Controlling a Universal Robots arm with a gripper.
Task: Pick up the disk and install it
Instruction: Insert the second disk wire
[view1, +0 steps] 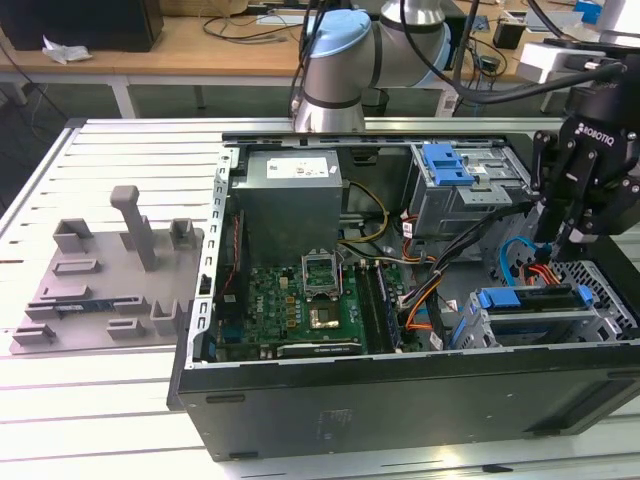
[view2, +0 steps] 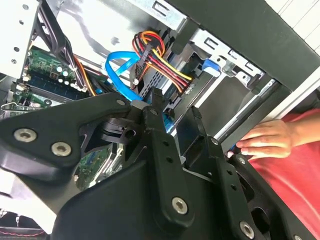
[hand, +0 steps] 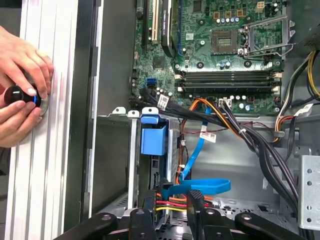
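Already disk (view1: 530, 298) inside case (view1: 400, 400)

Matt black plastic hand (view1: 562, 235), glossy blue plastic rails on disk (view1: 530, 299), matt black painted metal computer case (view1: 400, 400), ribbed brushed aluminium tabletop (view1: 100, 400), matt grey plastic fixture (view1: 110, 270).

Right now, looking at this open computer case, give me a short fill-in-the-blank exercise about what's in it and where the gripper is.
1. The gripper hangs over the drive cage, whose plastic rails are coloured ____.
2. The flat data cable looping beside that cage is coloured ____.
3. On the motherboard, the processor socket is ____, with no cooler on it.
4. A person's hands rest ____ the case.

Missing words: blue; blue; uncovered; outside
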